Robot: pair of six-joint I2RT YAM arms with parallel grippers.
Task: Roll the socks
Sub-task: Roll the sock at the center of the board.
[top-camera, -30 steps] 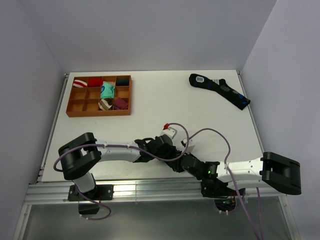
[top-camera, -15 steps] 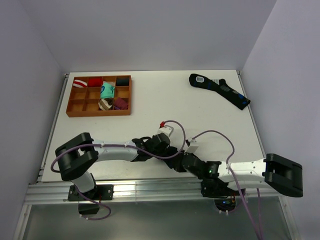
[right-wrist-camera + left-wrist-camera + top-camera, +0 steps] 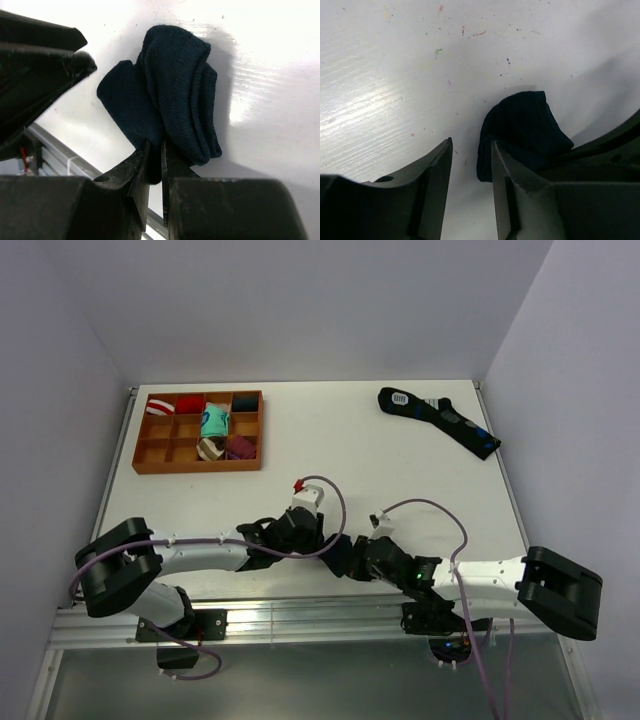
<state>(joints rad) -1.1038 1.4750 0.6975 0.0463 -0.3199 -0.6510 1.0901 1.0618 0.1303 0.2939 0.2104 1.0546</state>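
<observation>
Bunched dark navy fabric socks point(image 3: 175, 100) lie on the white bench point(image 3: 395, 75). The right claw point(image 3: 155, 150) is clamped on their edge. The left claw point(image 3: 470, 150), fingers slightly apart, sits empty just beside them.

The socks point(image 3: 170, 100) at the front middle of the table point(image 3: 330, 440)
The left gripper point(image 3: 470, 150) sits just beside them on the left, the right gripper point(image 3: 155, 150) on the right with their edge between its fingers — tray point(image 3: 198, 469) back left, long sock point(image 3: 440, 420) back right.
</observation>
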